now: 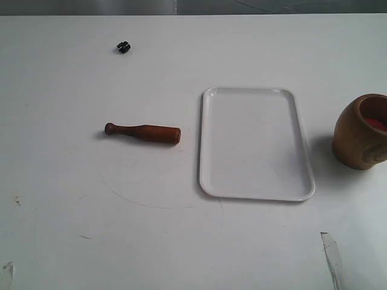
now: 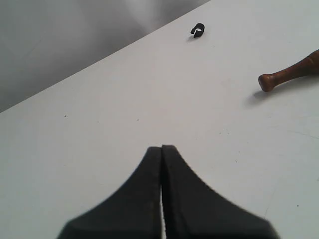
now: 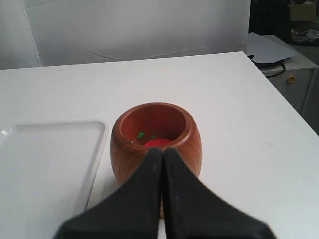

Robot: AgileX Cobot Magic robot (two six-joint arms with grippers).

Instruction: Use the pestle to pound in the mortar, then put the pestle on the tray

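Note:
The reddish-brown pestle [image 1: 143,132] lies flat on the white table, knob pointing left, to the left of the white tray [image 1: 254,144]. The wooden mortar [image 1: 363,130] stands upright at the right edge, right of the tray, with something red inside. In the left wrist view my left gripper [image 2: 162,147] is shut and empty above bare table, the pestle's knob [image 2: 267,82] well off to one side. My right gripper [image 3: 164,150] is shut and empty just in front of the mortar [image 3: 155,139], whose bowl holds a red lump and green bits. Neither gripper shows in the exterior view.
A tiny black object [image 1: 123,46] sits at the far left of the table, also seen as a black clip [image 2: 197,31] in the left wrist view. The tray's corner [image 3: 50,149] lies beside the mortar. The table's edge drops off past the mortar toward a second desk [image 3: 279,55].

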